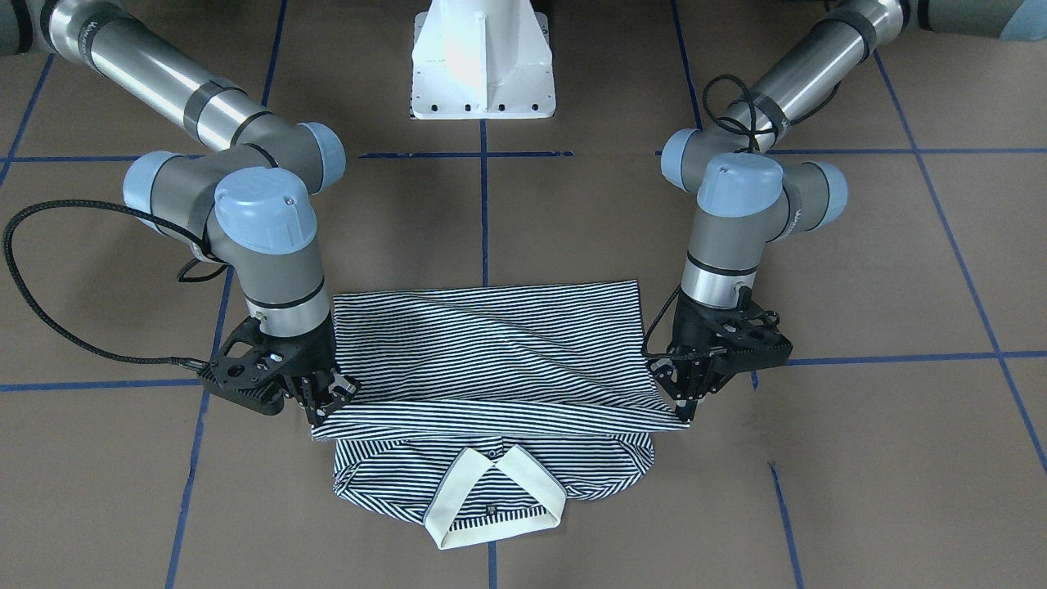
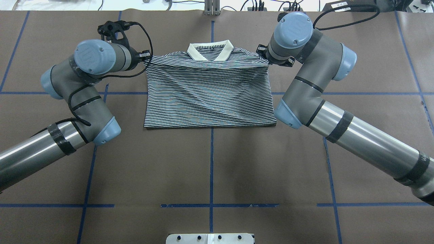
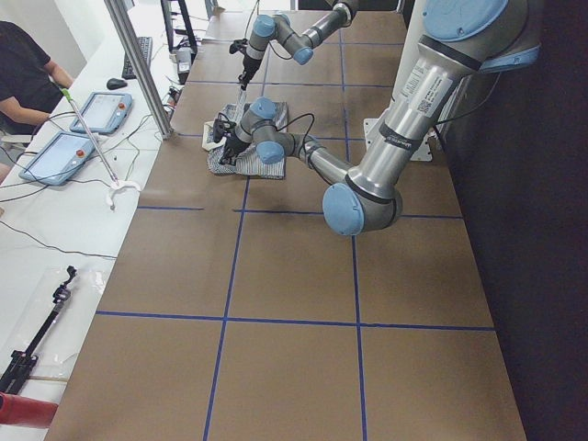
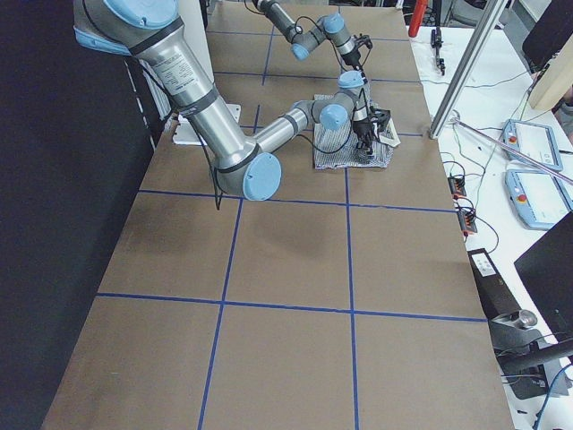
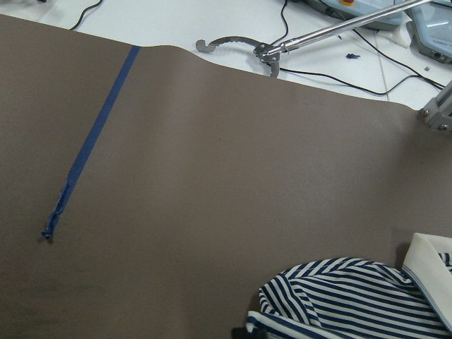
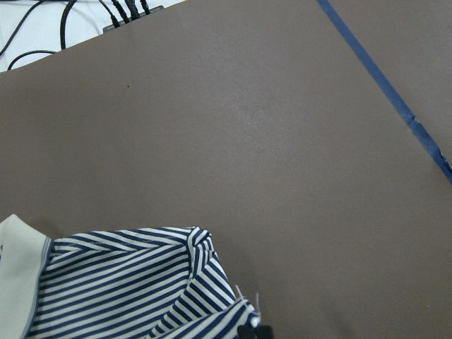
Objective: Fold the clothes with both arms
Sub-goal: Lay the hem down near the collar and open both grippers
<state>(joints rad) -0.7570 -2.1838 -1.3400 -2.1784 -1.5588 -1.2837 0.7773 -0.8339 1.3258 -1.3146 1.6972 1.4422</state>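
Though both grips are partly hidden from overhead, the front view shows the left hand [image 1: 685, 409] pinched shut on one corner of the polo shirt [image 1: 491, 343]. Shirt lies on the desk [image 1: 867, 474], folded over towards its collar [image 1: 536, 483]; right hand [image 1: 325, 402] clamps the opposite corner.

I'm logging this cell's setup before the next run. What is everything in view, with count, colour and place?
polo shirt: one, navy-and-white striped, table centre, hem folded up toward its cream collar
table: one, brown, with a blue tape grid
pedestal base: one, white, on the robot's side of the table
side bench: one, white, beyond the table's far edge
teach pendants: two, light blue, on the bench
grabber tool: one, silver, on the bench
left arm, right arm: grey with light blue caps, flanking the shirt
left gripper, right gripper: black, each pinching the folded edge
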